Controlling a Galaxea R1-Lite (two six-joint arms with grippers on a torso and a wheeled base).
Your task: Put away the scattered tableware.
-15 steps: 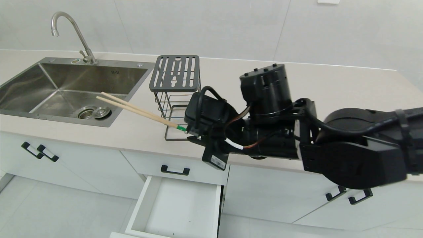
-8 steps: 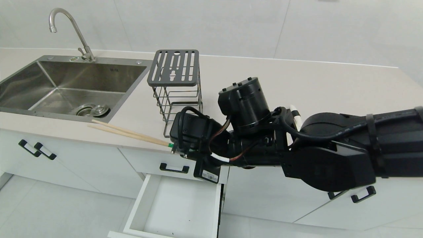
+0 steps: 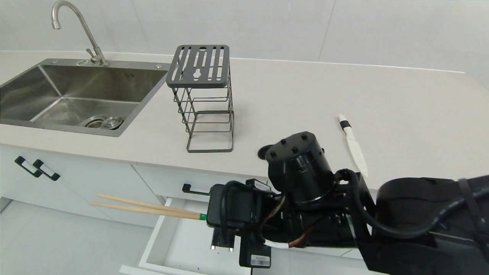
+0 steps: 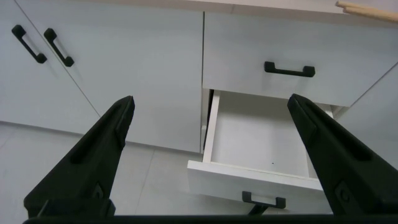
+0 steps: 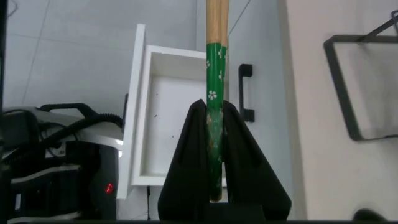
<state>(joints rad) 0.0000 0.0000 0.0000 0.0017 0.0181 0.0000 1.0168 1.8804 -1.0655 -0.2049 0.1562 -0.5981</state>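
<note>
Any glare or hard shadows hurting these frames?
Head view: diffuse light, soft sheen on the sink, only a faint shadow beneath the rack. Right wrist view: the fingers go near-black around the chopsticks. Left wrist view: open drawer evenly lit, no hotspots.

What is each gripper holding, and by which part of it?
The right gripper holds the pair of chopsticks by their green end. The left gripper is open and holds nothing.

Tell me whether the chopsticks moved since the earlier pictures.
Yes. The chopsticks in the right gripper dropped from level with the wire rack to below the counter, by the open drawer.
</note>
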